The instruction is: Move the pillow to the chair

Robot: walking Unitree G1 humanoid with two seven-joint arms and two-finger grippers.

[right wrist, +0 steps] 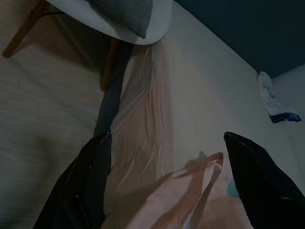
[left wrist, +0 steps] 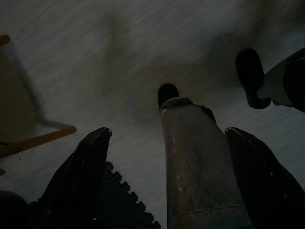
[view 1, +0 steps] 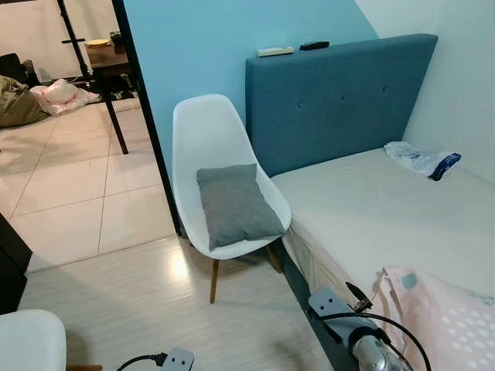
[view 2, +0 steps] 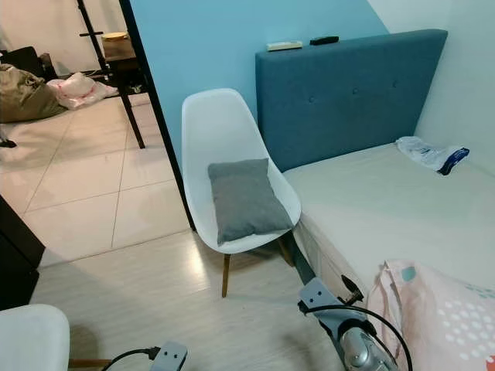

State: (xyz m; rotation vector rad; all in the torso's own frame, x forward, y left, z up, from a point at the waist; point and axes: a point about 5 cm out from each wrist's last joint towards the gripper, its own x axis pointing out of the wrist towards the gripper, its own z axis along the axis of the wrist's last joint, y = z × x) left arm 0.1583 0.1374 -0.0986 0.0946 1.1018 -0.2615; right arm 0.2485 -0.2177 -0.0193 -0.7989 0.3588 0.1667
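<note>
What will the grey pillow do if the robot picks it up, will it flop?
Probably a bit. The pillow looks soft and puffy, so it should bend over the fingers. It seems light for its size. It lies flat on the chair, so it likely won't roll, but its cloth might slide on that smooth seat.

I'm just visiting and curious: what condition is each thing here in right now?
Grey pillow: lying on the seat, not held.
White chair: upright beside the bed.
Pink pillow: lying on the bed.
Plastic bag: crumpled on the mattress.
Right gripper: jaws open.
Left gripper: jaws open.
</note>
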